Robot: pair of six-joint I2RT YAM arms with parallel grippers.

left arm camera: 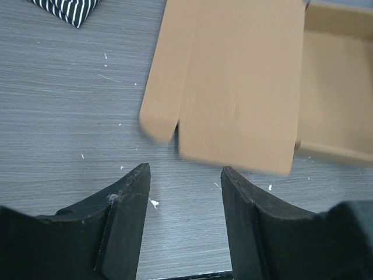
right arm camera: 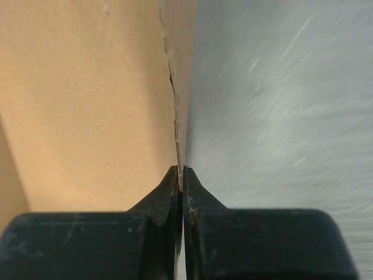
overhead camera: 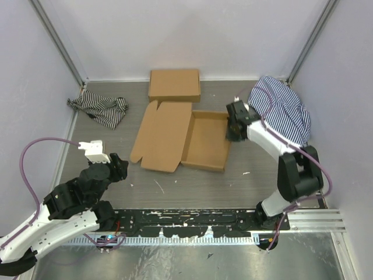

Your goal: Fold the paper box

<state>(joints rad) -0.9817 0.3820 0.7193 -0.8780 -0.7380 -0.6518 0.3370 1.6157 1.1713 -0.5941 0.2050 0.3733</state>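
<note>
The right gripper (right arm camera: 180, 174) pinched a wall of the paper box (overhead camera: 164, 135), centre right, likely to drag the box across the table. The left gripper (left arm camera: 185, 175) stood open, empty.

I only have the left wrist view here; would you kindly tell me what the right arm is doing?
Observer: The right gripper is shut on the upright right-hand wall of the paper box.
Operator: Thank you. Does anything lie beyond the box?
Observer: Yes, a second, low cardboard box lies just beyond the lid flap.
Operator: And further to the right?
Observer: A striped cloth is heaped in the far right corner.
</note>
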